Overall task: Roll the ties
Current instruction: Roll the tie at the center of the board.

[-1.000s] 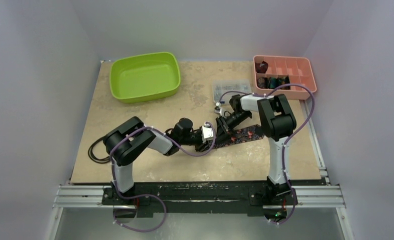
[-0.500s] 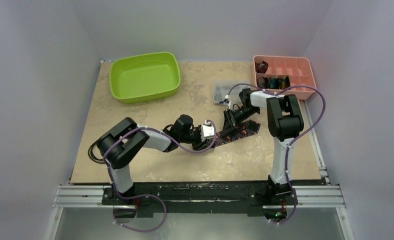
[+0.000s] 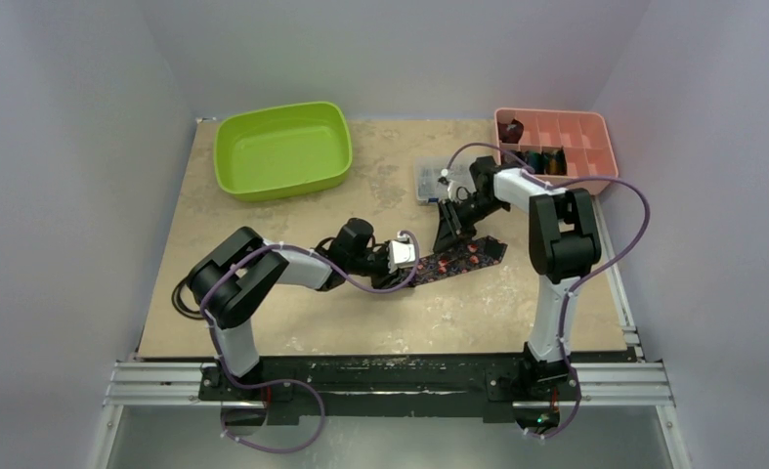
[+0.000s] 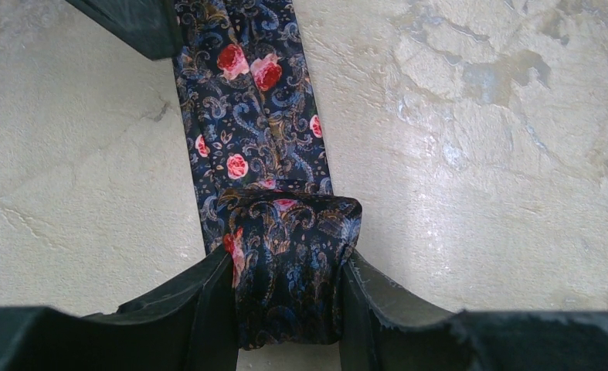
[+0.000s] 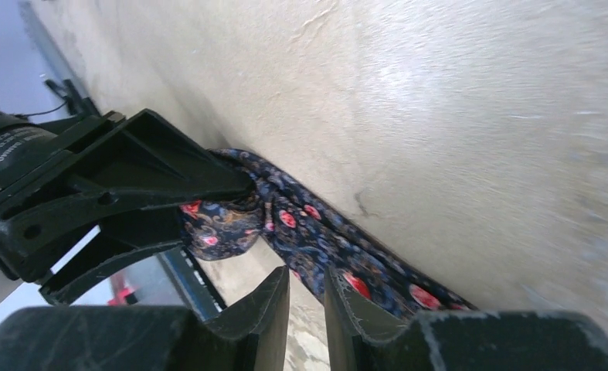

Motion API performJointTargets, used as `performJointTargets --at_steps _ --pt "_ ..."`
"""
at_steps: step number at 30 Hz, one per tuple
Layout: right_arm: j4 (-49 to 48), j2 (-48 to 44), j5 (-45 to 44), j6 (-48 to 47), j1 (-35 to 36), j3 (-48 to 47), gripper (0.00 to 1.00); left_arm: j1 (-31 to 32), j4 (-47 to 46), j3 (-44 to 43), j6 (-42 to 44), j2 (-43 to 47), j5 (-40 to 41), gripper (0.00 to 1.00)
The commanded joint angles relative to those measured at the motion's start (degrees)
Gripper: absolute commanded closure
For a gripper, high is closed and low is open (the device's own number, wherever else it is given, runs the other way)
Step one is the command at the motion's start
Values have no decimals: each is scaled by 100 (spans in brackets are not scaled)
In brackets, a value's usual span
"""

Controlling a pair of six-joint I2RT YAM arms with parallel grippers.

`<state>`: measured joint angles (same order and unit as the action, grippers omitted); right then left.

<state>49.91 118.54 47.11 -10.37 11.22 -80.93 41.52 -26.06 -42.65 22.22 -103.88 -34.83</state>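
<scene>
While the left tool point(image 4: 289, 309) clamped the tie's point(image 3: 458, 258) rolled end at mid-bench, the right tool point(image 5: 307, 297) had lifted clear, nearly closed, holding nothing; rolling looked partly done.

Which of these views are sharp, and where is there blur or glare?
Left wrist: the tie pattern is sharp, with glare on the table. Right wrist: the far table is blurred; the left claw looks clear. Top: evenly lit, details small.

tie point(image 4: 281, 154) runs off top edge in left wrist view; far end out of sight in right wrist view; rolled coils point(image 3: 536, 159) in tray too small to tell.
</scene>
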Motion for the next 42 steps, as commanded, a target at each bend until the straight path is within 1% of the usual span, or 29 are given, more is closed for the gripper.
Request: performJointTargets --at_steps 1,3,6,12,15,20,23,26,29,33,38,42 --pt "-201 -127 -850 96 -126 -204 76 -107 680 -16 265 -44 -42 91" --pt "-116 2 -1254 5 -133 -191 76 -130 718 -59 304 -60 -22 91" --pt "111 65 -1632 -222 -140 -99 78 -185 808 -129 304 -80 11 91" --pt "146 40 -2090 -303 -138 66 79 -258 906 -181 262 -55 25 91" --pt "170 -36 -1934 -302 -158 -41 79 -257 954 -213 274 -67 29 91" --pt "630 -217 -1444 -480 -183 -308 80 -258 976 -202 292 -87 40 90" --pt "582 -459 -1554 -429 -313 -226 78 -257 972 -207 286 -88 47 90" --pt "619 -544 -1729 -397 -652 -170 76 -258 980 -216 304 -105 53 90" --pt "644 -657 -1955 -419 -827 -96 75 -258 995 -225 322 -102 54 90" --pt "384 -700 -2365 -285 -845 38 65 -257 998 -232 321 -131 38 90" --pt "244 -512 -2645 -146 -844 -2 64 -257 998 -233 303 -125 49 90" --pt "292 -379 -2545 -169 -831 37 64 -256 994 -247 306 -142 64 90"
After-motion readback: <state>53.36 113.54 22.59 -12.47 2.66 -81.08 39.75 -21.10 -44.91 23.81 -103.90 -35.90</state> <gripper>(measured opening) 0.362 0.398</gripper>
